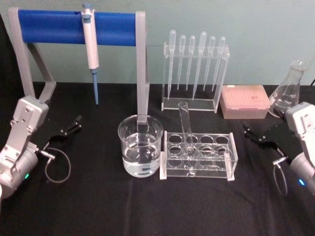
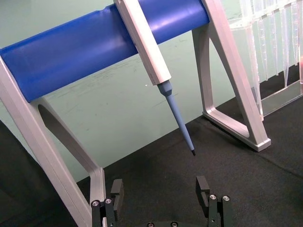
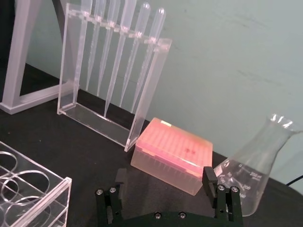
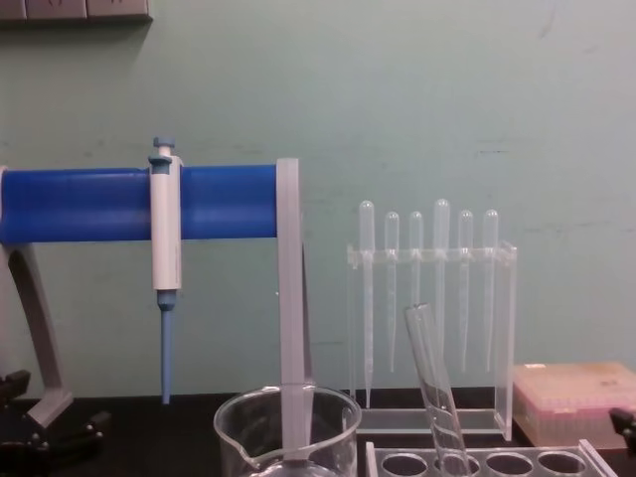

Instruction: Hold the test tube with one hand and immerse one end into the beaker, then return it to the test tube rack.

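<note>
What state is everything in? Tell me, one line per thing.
test tube, standing tilted in the rack, unheld.
beaker, upright, partly filled with clear liquid.
rack, holding one tube, other holes empty.
left tool, open, empty, left of the beaker.
right tool, open, empty, right of the rack.
pipette, hanging on the blue stand.
pink box, closed.

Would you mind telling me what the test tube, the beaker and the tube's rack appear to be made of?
The test tube looks like clear, smooth glass: thin wall, glossy highlights. The beaker likewise seems glass, transparent with liquid visible inside. The rack looks like clear acrylic: flat plates, bright edges.
</note>
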{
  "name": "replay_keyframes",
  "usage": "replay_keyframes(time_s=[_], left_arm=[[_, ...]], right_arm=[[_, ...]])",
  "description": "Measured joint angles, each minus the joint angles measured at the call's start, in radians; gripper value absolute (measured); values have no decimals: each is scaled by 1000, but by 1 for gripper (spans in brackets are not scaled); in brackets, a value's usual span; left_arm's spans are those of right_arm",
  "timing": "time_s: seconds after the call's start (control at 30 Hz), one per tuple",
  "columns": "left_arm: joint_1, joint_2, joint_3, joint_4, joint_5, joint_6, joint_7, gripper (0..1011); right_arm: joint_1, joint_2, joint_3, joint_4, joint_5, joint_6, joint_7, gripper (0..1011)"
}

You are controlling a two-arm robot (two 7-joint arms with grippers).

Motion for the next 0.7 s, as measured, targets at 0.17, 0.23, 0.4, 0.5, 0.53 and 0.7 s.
replay_keyframes(time_s=[0.17, 0.23, 0.4, 0.5, 0.53, 0.7], left_arm=[[0, 0, 0, 0, 0, 0, 0, 1000], [0, 0, 0, 0, 0, 0, 0, 1000], [0, 0, 0, 0, 0, 0, 0, 1000], [0, 0, 0, 0, 0, 0, 0, 1000], [0, 0, 0, 0, 0, 0, 0, 1000], [0, 0, 0, 0, 0, 0, 0, 1000]], right_arm=[[-64, 36, 30, -97, -20, 24, -27, 1002], [-128, 73, 57, -195, -21, 50, -38, 1002], [-203, 114, 97, -308, 28, 61, -12, 1002], [-233, 139, 110, -378, 109, 74, 89, 1002], [-231, 141, 107, -384, 123, 78, 113, 1002], [-171, 117, 61, -385, 193, 123, 269, 1002]])
